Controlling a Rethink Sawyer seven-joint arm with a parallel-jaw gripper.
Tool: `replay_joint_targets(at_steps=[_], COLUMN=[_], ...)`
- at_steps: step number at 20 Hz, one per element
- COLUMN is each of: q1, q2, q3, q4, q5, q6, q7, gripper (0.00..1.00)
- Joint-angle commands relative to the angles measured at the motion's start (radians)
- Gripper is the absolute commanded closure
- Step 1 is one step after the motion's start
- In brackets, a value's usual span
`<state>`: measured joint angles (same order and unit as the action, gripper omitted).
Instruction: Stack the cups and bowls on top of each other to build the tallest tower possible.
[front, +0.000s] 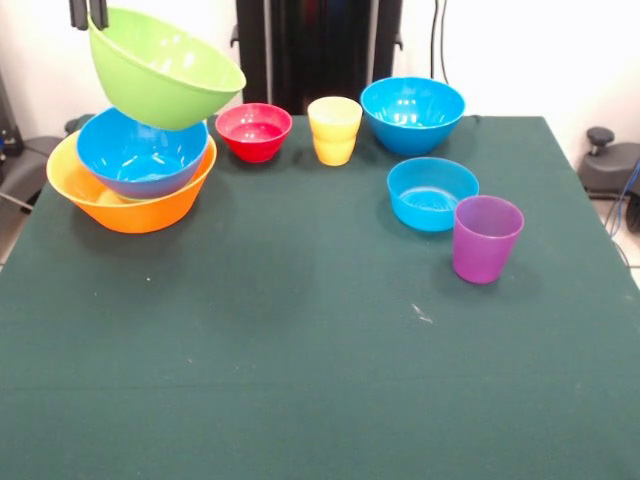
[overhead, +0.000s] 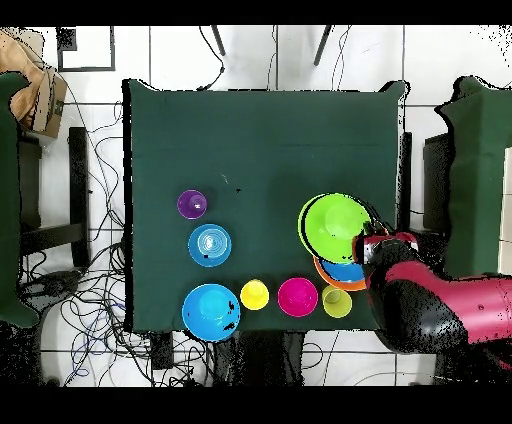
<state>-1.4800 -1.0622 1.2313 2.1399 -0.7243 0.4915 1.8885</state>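
Overhead, the gripper grasps the tilted lime green bowl by its rim above the blue bowl nested in the orange-yellow bowl; no writing is legible.

I looked over both views for anything to read and found no text, label, brand, number or sign. The bowls and cups carried no print that I could make out, the green table bore no markings from edge to edge, and the red arm showed no legible lettering.
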Motion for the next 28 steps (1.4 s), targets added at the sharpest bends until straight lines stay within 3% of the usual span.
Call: replay_joint_targets(at_steps=[1, 28], q1=[0.07, 0.153], q2=[-0.005, 0.022], q3=[-0.076, -0.205], q4=[0.079, 0.072], q5=[-0.073, -0.117], q6=[-0.034, -0.103], q7=[-0.022, 0.009], gripper=[1.0, 1.0])
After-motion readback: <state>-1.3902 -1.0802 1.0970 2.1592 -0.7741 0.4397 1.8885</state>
